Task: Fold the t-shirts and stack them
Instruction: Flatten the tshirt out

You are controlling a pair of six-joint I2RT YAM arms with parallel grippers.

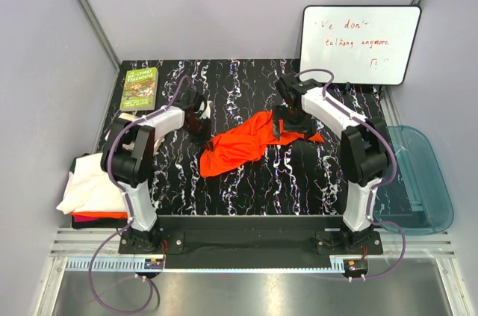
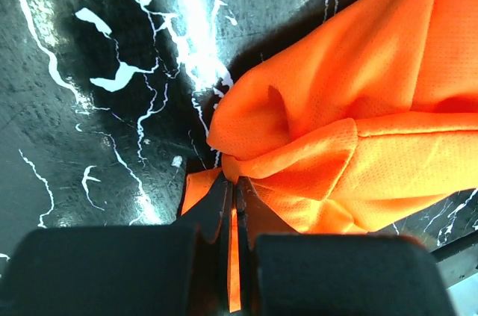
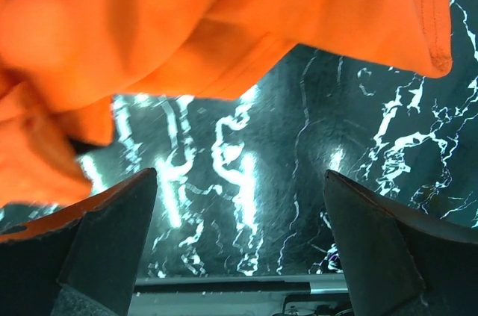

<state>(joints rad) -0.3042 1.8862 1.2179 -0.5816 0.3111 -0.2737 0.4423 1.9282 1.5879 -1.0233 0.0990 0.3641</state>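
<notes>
A bright orange t-shirt [image 1: 237, 146] lies crumpled in the middle of the black marbled table [image 1: 246, 189]. My left gripper [image 1: 200, 125] is at the shirt's left end. In the left wrist view it [image 2: 233, 181] is shut on a pinch of that orange t-shirt [image 2: 358, 107], and a strip of cloth shows between the fingers. My right gripper [image 1: 291, 125] hangs over the shirt's right end. In the right wrist view it [image 3: 239, 181] stands wide open with only table between its fingers [image 3: 112, 234], and the orange cloth [image 3: 224, 17] is just beyond them. A white t-shirt [image 1: 89, 181] tops a folded pile at the left edge, with a red-orange one [image 1: 101, 215] under it.
A small green book [image 1: 140, 88] lies at the back left corner. A whiteboard [image 1: 360, 43] leans against the back wall on the right. A translucent blue tub [image 1: 420, 178] sits at the table's right edge.
</notes>
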